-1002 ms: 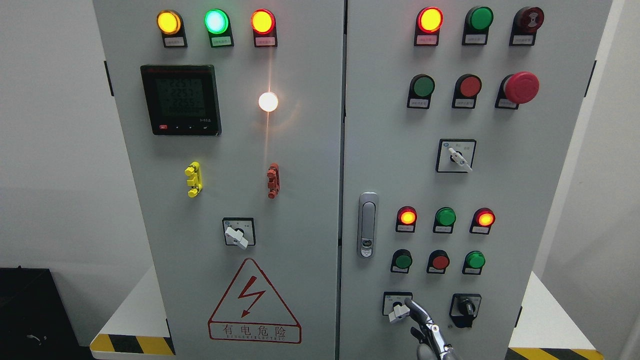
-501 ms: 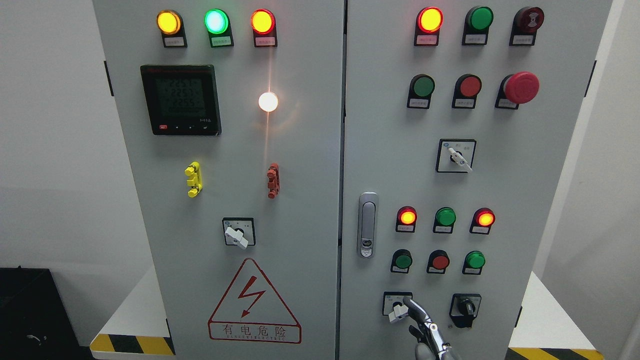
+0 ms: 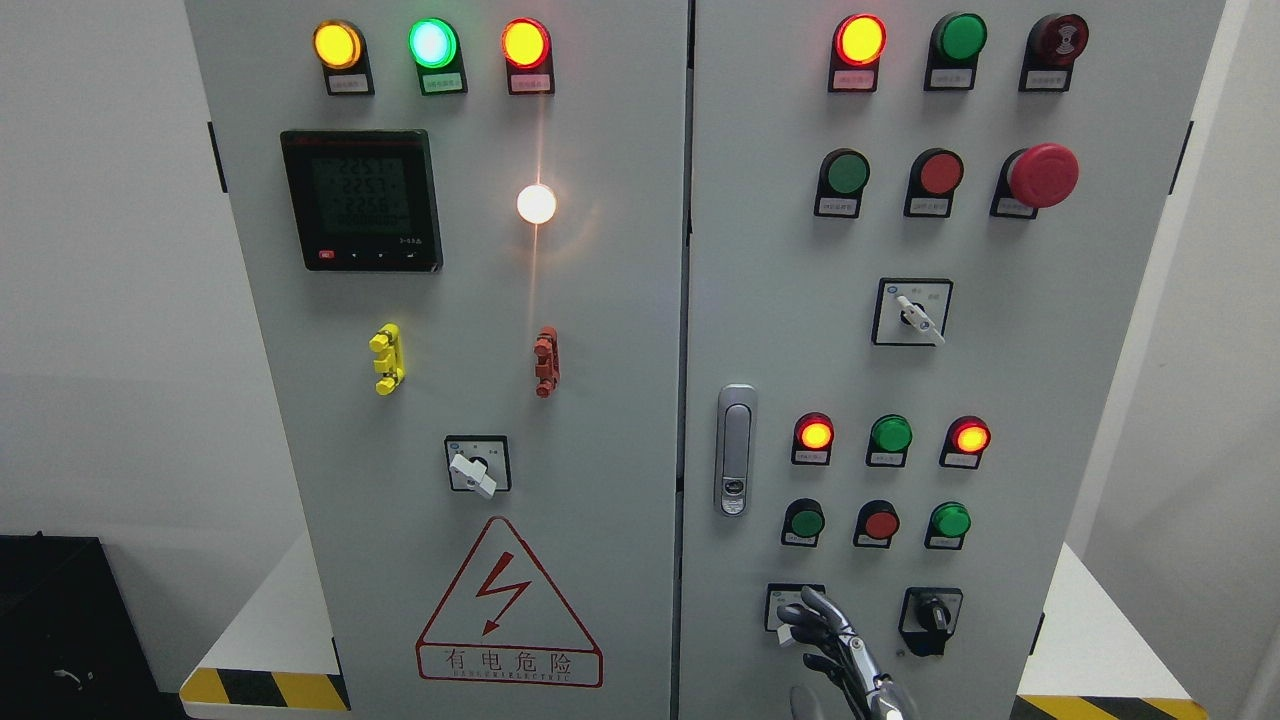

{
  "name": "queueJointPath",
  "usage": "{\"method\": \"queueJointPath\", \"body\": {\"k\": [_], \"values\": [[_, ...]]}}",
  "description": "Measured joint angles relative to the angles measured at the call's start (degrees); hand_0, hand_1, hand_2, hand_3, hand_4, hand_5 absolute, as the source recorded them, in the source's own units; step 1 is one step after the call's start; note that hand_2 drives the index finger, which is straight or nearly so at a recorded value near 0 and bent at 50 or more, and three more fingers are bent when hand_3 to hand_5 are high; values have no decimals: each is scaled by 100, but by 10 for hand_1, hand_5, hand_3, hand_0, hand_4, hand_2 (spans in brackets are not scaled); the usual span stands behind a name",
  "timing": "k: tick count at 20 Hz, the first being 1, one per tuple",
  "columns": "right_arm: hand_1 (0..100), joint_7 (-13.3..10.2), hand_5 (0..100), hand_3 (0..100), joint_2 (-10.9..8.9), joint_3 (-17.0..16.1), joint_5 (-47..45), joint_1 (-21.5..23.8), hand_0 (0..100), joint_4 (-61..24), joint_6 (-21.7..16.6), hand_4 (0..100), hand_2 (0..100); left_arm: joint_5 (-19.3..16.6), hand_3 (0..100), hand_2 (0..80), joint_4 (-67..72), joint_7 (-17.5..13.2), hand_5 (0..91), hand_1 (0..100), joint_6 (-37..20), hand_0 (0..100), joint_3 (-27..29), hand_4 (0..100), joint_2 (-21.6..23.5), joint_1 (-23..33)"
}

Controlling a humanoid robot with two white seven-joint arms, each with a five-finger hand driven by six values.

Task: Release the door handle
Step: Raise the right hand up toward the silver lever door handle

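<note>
A big grey cabinet fills the view, two doors side by side, standing on a white desk with yellow-and-black striping along its front edge. The left door carries a dark meter screen, three lit lamps along the top, a bright white lamp, a yellow clip, a red clip, a small white switch and a red lightning warning sign. The right door is packed with red and green buttons, a large red mushroom button, another white switch and a black knob near the bottom.

The door handle — a slim silver vertical one — sits flat on the right door's left edge, just beside the seam, and nothing is touching it.

Down at the bottom edge, right of the middle, comes the right hand, metallic and jointed. Its fingers are loosely curled and slightly apart, the tips lying over the lower white switch — whether they actually clamp it, I cannot tell. The hand is well below the handle and off to its right.
</note>
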Motion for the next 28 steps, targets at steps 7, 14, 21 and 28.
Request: {"method": "queueJointPath", "body": {"k": [7, 14, 21, 28], "values": [[268, -8, 951, 916, 1, 11, 1808, -185, 509, 5, -271, 922, 0, 0, 0, 0, 1, 0, 0, 556, 0, 120, 0, 0, 0, 0], [260, -23, 945, 920, 5, 94, 3704, -474, 519, 27, -308, 918, 0, 0, 0, 0, 1, 0, 0, 556, 0, 120, 0, 0, 0, 0], [224, -1, 950, 918, 12, 324, 4859, -746, 526, 80, -79, 913, 0, -1, 0, 0, 0, 0, 0, 556, 0, 120, 0, 0, 0, 0], [200, -457, 941, 910, 21, 729, 5653, -1055, 526, 264, 778, 898, 0, -1, 0, 0, 1, 0, 0, 556, 0, 120, 0, 0, 0, 0]]}}
